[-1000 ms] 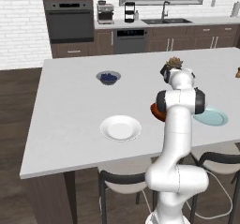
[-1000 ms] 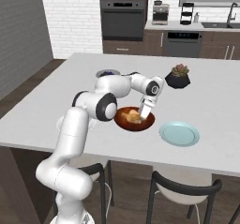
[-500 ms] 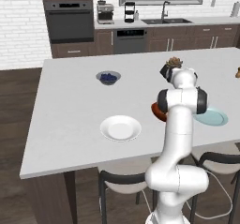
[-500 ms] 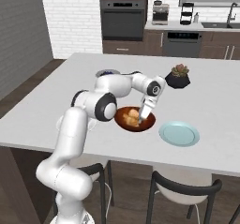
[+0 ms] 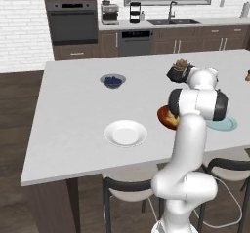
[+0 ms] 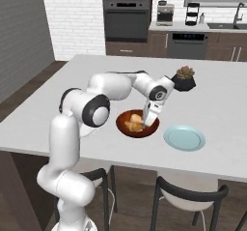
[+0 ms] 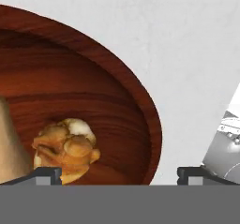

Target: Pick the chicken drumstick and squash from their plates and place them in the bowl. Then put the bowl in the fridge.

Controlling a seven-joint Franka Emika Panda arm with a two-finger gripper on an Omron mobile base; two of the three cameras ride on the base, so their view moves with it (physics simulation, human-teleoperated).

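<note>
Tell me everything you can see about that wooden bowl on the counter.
The bowl is round, shallow and looks like dark reddish-brown wood with visible grain. It sits upright on the white counter, between the white plate and the blue-green plate. Inside lie the golden-brown chicken drumstick and the tan squash. The tool hangs open over its rim.

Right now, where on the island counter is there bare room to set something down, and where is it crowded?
Free: the wide stretch left of the white plate and the berry bowl, and the strip between those two. Crowded: the right side, where the wooden bowl with the drumstick and squash, the gripper, the blue-green plate and the plant pot cluster.
</note>
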